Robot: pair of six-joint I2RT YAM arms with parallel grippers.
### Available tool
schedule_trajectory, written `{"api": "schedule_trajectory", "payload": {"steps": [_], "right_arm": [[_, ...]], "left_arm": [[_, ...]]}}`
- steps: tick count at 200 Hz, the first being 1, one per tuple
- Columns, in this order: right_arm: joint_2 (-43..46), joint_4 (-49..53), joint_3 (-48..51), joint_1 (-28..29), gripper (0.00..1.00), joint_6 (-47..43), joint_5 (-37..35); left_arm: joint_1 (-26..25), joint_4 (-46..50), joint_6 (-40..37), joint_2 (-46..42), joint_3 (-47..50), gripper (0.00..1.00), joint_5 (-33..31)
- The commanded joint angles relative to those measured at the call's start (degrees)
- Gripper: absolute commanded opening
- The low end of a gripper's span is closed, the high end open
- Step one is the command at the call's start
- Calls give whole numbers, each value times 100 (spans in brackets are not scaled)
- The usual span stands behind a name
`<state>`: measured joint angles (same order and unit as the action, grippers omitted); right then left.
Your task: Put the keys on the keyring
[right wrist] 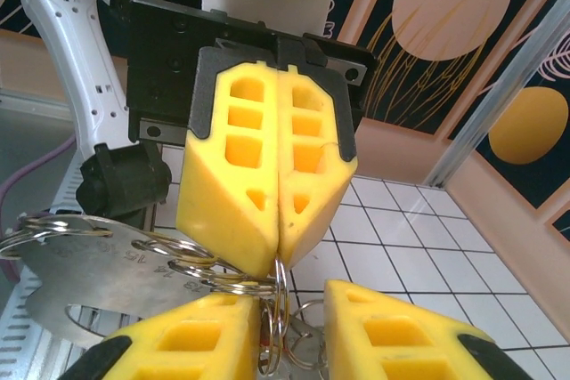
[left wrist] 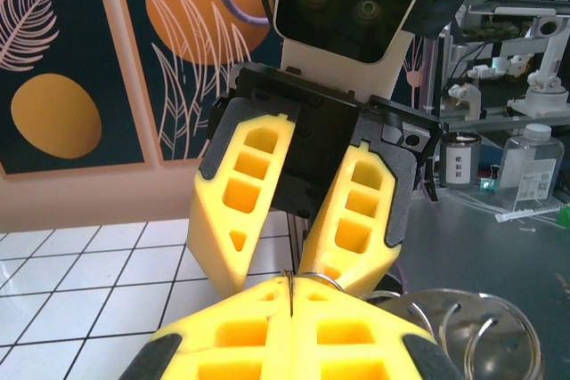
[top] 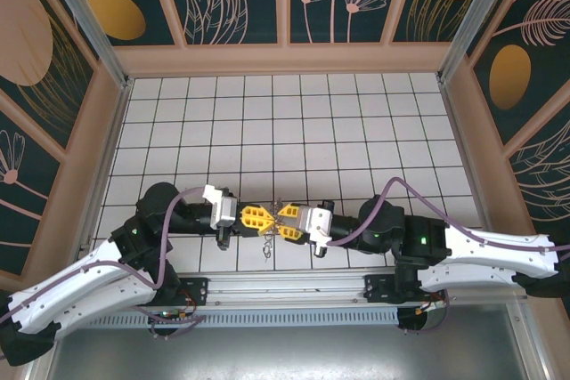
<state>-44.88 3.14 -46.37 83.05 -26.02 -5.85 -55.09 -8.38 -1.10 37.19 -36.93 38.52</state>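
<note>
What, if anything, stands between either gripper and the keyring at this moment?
Nothing visible does: the left gripper is shut on the keyring, and the right gripper has a finger either side of its rings.

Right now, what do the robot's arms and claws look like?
The left arm and right arm are white shells with black joints and a green light each. A purple cable loops along each. The left gripper and right gripper have chunky yellow wedge fingers with square holes, on black mounts.
</note>
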Motion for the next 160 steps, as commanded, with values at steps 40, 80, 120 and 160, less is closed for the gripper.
{"api": "schedule_trajectory", "payload": {"steps": [40,80,120,160], "right_arm": [[85,-314,127,-85,15,115,61],[59,-188,27,-123,0,48,111],[-214,271,-361,-122,0,-164,-94],[-606,603,-723,-124,0,-354,-112]], "left_arm": [[-32,-646,157,-111,54,0,222],[-36,-515,118,-120,47,0,75],[-30,952,-460,333,-455,12,-614],[-29,1574,-881,584,-700,22,-1015]]}}
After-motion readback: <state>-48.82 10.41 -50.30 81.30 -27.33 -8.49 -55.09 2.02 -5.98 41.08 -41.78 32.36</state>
